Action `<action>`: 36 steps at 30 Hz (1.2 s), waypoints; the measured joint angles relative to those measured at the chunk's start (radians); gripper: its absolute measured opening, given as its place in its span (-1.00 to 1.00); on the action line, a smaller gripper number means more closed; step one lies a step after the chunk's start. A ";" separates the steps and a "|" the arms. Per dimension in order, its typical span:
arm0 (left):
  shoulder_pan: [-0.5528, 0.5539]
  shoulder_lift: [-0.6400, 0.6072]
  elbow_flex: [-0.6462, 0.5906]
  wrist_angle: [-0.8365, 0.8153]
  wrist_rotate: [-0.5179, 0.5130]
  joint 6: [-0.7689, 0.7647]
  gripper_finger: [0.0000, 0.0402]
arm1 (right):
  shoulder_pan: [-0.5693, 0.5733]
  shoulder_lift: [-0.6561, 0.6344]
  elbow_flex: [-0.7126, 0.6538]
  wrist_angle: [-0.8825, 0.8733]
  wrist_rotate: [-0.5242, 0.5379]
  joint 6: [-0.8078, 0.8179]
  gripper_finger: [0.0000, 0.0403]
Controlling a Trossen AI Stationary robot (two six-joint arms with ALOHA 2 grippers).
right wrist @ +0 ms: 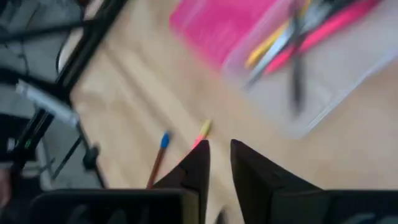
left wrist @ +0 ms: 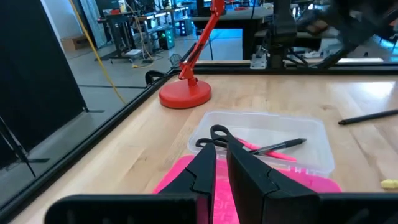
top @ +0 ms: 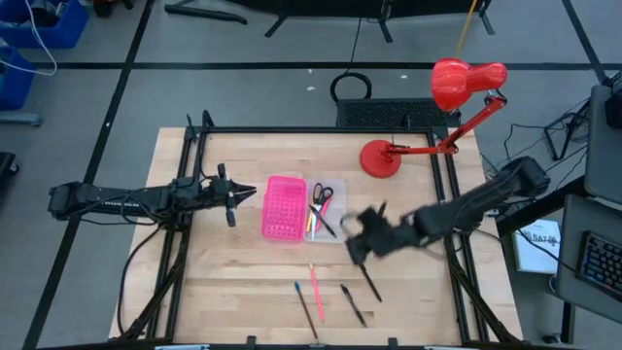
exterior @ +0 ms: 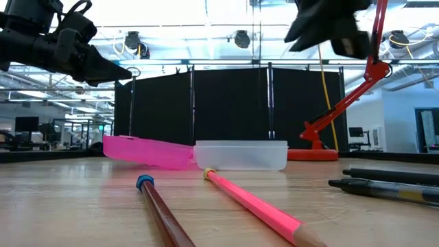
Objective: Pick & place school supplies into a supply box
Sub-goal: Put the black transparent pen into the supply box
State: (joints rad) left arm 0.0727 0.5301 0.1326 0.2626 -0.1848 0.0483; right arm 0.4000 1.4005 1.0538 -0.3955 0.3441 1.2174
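Right pincer (top: 352,243), fingers nearly pressed together and empty, was best lowered squarely over black pen (top: 370,283) beside supply box (top: 328,233).

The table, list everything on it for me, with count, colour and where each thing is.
Supply box: one, clear, mid-table, joined to the pink half.
Pink perforated half: one, pink, on the box's left side.
Scissors: one pair, black handles, in the box.
Pens in box: at least a black and a pink one, lying in the box.
Loose pens and pencils: four, near the front edge: brown with blue cap, pink, two black.
Desk lamp: one, red, back right of the table.
Left gripper: dark, above the table left of the pink half, fingers close together.
Right gripper: dark, just right of the box, blurred.
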 joint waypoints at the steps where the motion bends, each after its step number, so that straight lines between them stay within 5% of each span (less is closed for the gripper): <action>1: 0.000 0.000 0.000 0.000 0.000 -0.003 -0.76 | 0.029 0.037 0.000 0.027 -0.004 0.027 -0.76; 8: 0.000 0.000 0.000 0.001 0.000 -0.005 -0.76 | 0.123 0.280 0.118 0.060 -0.106 0.056 -0.97; 17: 0.000 0.000 0.000 0.000 0.000 -0.004 -0.76 | 0.159 0.361 0.250 0.012 -0.136 -0.313 -1.00; 22: 0.000 0.000 0.000 -0.006 0.000 -0.001 -0.76 | 0.218 0.364 0.321 -0.051 -0.054 -0.521 -1.00; 29: 0.000 0.000 0.000 -0.006 0.000 -0.001 -0.76 | 0.233 0.479 0.569 -0.311 0.012 -0.485 -1.00; 36: 0.000 0.000 0.000 -0.005 0.000 -0.006 -0.76 | 0.243 0.704 0.879 -0.675 -0.224 -0.189 -1.00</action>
State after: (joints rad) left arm 0.0727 0.5301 0.1326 0.2573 -0.1852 0.0428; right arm 0.6435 2.1045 1.9332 -1.0706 0.1204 1.0279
